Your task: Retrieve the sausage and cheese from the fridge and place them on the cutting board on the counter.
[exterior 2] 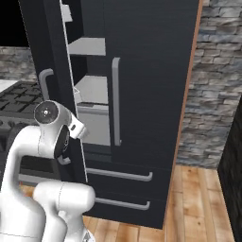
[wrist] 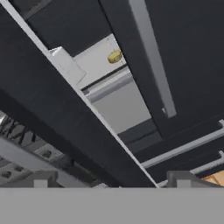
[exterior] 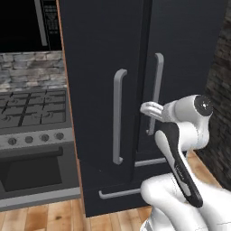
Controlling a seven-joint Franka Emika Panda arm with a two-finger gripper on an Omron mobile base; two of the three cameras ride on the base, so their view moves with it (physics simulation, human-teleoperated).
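While the fridge (exterior 2: 142, 94) left door stands ajar, claw (exterior: 151, 109) spread, beside its edge, cheese (wrist: 115, 56) perhaps shelved.

Fridge (exterior 2: 142, 71) left door ajar, light grey shelves (exterior 2: 90, 47) visible inside.

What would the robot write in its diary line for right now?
hand: open, holding nothing | fridge: left door ajar | cheese: on fridge shelf | next: likely open door wider
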